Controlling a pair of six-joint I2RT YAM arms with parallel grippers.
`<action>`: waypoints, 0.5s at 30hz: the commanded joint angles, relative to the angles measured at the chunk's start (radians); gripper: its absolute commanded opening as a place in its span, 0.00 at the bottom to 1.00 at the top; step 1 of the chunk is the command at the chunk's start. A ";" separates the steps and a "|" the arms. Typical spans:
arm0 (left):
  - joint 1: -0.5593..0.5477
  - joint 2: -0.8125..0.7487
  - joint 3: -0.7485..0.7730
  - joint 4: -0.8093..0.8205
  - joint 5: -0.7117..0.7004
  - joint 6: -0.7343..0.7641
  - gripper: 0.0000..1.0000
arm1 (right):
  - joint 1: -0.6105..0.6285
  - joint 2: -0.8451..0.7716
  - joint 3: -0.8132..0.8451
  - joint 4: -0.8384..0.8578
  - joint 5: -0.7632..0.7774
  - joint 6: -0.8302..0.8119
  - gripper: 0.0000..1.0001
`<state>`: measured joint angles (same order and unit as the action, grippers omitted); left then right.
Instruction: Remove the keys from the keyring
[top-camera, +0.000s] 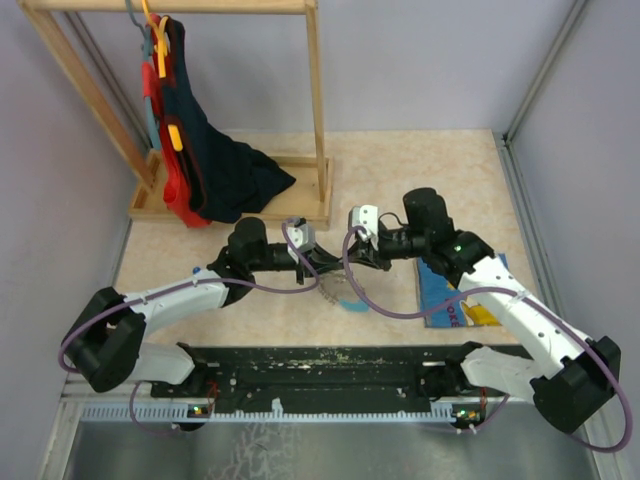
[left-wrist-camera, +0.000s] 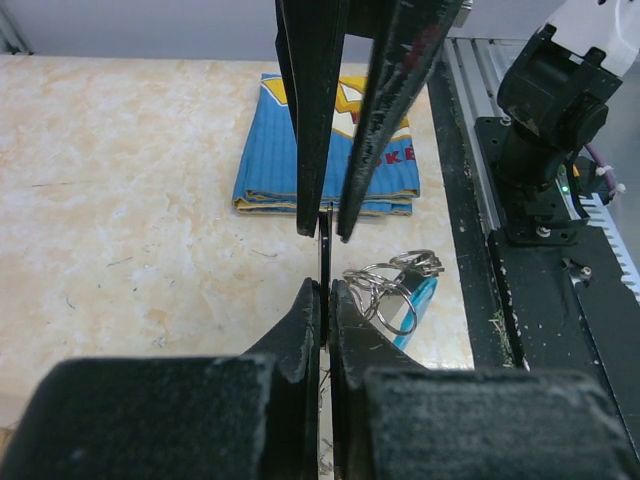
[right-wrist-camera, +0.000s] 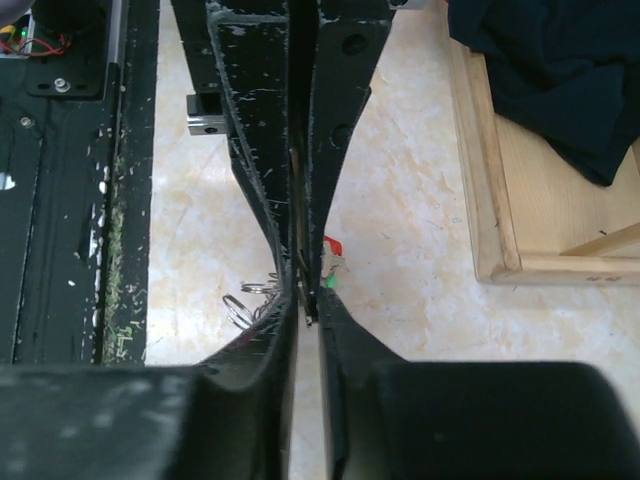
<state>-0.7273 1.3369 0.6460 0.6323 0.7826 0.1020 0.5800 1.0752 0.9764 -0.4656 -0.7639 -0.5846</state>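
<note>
My left gripper (top-camera: 325, 268) and right gripper (top-camera: 350, 262) meet tip to tip above the table middle. The left is shut, and the right slightly open, around one thin dark flat piece (left-wrist-camera: 325, 255) of the key bunch, seen edge-on; I cannot tell whether it is a key or the strap. In the left wrist view my left gripper (left-wrist-camera: 325, 292) pinches its near end and the right gripper (left-wrist-camera: 322, 230) is slightly open around its far end. The keyring's silvery rings (left-wrist-camera: 392, 285) and light-blue patch (left-wrist-camera: 422, 305) hang to one side. In the right wrist view, red (right-wrist-camera: 333, 246) and green (right-wrist-camera: 328, 281) key heads show beside my right gripper (right-wrist-camera: 310, 295).
A folded blue cloth lies on the table under the right arm, also in the left wrist view (left-wrist-camera: 330, 150). A wooden clothes rack (top-camera: 318, 110) with hanging clothes (top-camera: 215, 170) stands at the back left. A black rail (top-camera: 320, 370) runs along the near edge.
</note>
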 joint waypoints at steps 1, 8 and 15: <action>0.005 -0.025 -0.003 0.082 0.041 -0.020 0.00 | 0.001 -0.001 0.033 0.012 -0.030 -0.017 0.06; 0.009 -0.018 -0.003 0.098 0.059 -0.034 0.00 | 0.001 0.002 0.029 0.010 -0.029 -0.024 0.13; 0.012 -0.010 -0.002 0.119 0.079 -0.053 0.00 | 0.002 0.005 0.027 0.011 -0.032 -0.023 0.20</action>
<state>-0.7216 1.3369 0.6407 0.6708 0.8242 0.0685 0.5797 1.0763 0.9764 -0.4728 -0.7696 -0.6003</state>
